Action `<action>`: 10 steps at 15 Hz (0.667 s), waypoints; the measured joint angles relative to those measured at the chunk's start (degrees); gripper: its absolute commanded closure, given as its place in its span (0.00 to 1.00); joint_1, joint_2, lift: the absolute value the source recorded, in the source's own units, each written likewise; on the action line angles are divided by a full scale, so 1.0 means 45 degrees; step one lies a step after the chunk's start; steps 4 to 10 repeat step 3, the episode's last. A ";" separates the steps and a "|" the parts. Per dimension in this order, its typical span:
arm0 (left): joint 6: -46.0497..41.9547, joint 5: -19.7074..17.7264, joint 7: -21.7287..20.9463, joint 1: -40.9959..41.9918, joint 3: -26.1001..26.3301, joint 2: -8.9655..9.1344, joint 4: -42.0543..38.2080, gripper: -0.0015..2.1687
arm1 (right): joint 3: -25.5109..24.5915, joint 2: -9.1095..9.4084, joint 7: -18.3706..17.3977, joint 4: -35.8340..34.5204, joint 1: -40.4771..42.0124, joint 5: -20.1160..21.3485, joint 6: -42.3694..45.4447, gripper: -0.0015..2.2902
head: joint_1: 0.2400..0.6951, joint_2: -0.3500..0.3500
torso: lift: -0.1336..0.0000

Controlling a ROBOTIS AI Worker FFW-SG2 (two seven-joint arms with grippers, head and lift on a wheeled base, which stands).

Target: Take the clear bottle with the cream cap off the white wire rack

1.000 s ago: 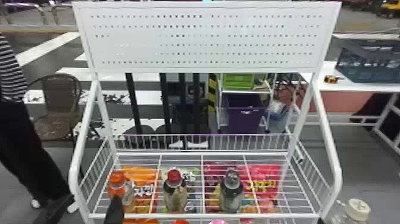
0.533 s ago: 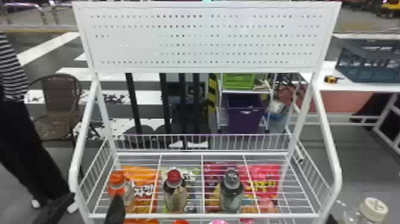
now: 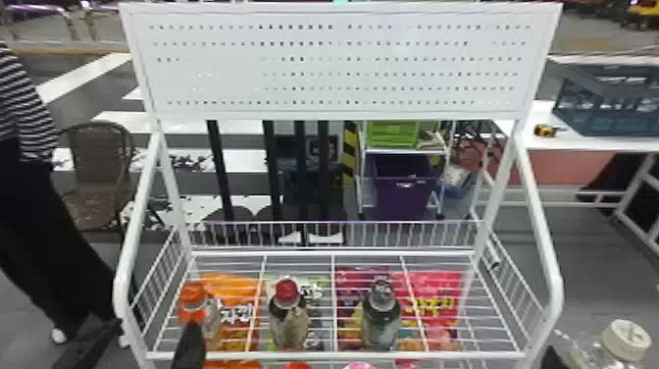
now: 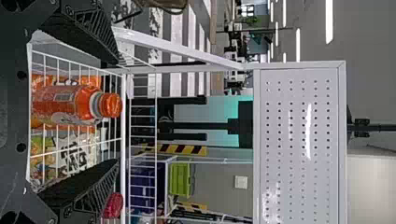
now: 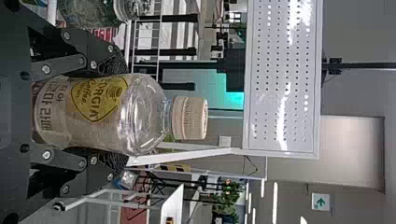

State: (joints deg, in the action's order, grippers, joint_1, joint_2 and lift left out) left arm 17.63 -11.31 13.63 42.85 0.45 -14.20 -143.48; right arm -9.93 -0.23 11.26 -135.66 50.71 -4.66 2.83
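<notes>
The clear bottle [image 5: 98, 114] is pinched at its body by the right pincer [image 5: 125, 113], upright, with the cream cap [image 5: 190, 117] free. Position: outside the white wire rack [image 3: 318, 355], beside its right end. Caution: excess closing force may buckle the thin wall; insufficient force may let the bottle slip. Inward swing may strike the side frame. The left pincer [image 4: 116, 111] is spread near the orange-capped bottle [image 4: 70, 102]; forward drift could topple it.

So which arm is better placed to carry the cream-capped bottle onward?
The right, I'd say: its gripper already holds the clear bottle, outside the white wire rack's right side. The left gripper is open, over by the orange-capped bottle.
</notes>
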 measured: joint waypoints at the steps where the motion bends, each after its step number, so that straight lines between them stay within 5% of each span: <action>1: -0.0038 0.0000 -0.0001 0.0028 -0.0002 -0.0001 -0.0007 0.06 | 0.0000 0.0018 0.0006 -0.0018 -0.0006 -0.0010 0.0004 0.77 | 0.57 0.50 | 1.00; 10: -0.0116 0.0006 -0.0002 0.0045 -0.0003 -0.0003 -0.0040 0.06 | 0.0000 0.0030 0.0016 -0.0074 -0.0011 -0.0017 0.0005 0.77 | 0.57 0.50 | 1.00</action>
